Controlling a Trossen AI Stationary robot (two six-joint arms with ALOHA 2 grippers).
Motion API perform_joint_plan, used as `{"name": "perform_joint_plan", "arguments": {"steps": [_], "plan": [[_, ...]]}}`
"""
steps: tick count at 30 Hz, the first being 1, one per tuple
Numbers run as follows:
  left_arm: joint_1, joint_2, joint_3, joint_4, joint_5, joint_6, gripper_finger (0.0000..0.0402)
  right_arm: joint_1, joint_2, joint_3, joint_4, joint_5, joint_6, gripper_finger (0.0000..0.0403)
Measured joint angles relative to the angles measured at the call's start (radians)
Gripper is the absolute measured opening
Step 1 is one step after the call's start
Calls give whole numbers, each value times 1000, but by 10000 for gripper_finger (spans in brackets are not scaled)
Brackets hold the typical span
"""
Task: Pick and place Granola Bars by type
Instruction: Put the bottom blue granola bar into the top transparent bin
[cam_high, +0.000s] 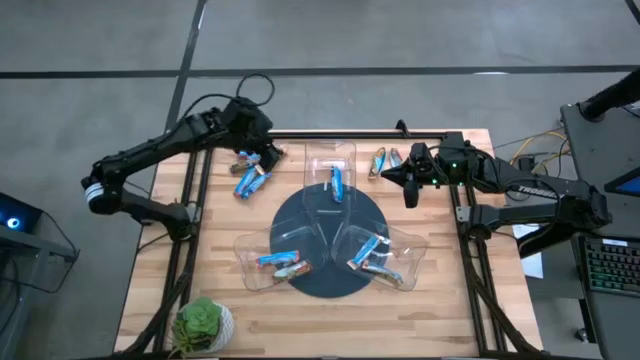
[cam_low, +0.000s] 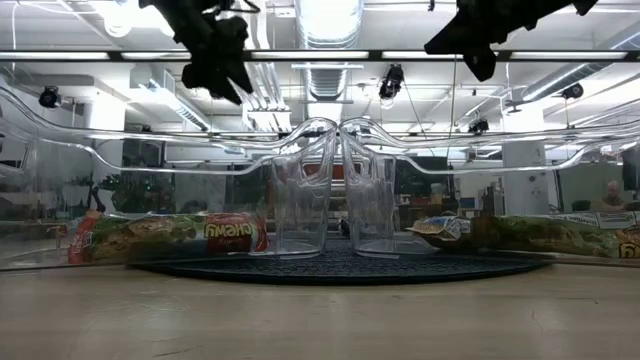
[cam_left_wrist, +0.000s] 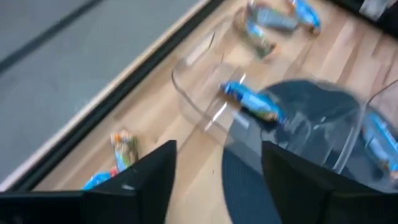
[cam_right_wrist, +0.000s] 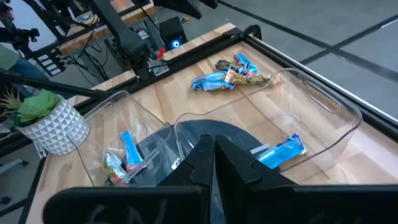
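Granola bars lie in two loose groups on the wooden table: blue and tan ones at the far left (cam_high: 250, 178) and a few at the far right (cam_high: 385, 160). Three clear trays stand on a dark round mat (cam_high: 330, 282). The far tray (cam_high: 345, 155) holds one blue bar (cam_left_wrist: 252, 102). The near left tray (cam_high: 250, 270) and the near right tray (cam_high: 405, 262) hold two bars each. My left gripper (cam_left_wrist: 214, 180) hangs open and empty above the far left group, beside the far tray. My right gripper (cam_right_wrist: 211, 155) is shut and empty, raised by the far right group.
A potted plant (cam_high: 203, 325) stands at the near left corner. Dark frame rails (cam_high: 195, 190) run along the table's left, right and far sides. Bare wood shows along the near edge. The low view shows both grippers well above the trays.
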Motion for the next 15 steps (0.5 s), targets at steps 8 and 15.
{"name": "perform_joint_plan", "arguments": {"steps": [8, 15], "plan": [[0, 144, 128, -211, -6, 24, 283, 0, 0, 0, -2, -1, 2, 8], [0, 259, 153, -329, -12, 16, 284, 0, 0, 0, -2, -4, 15, 8]]}}
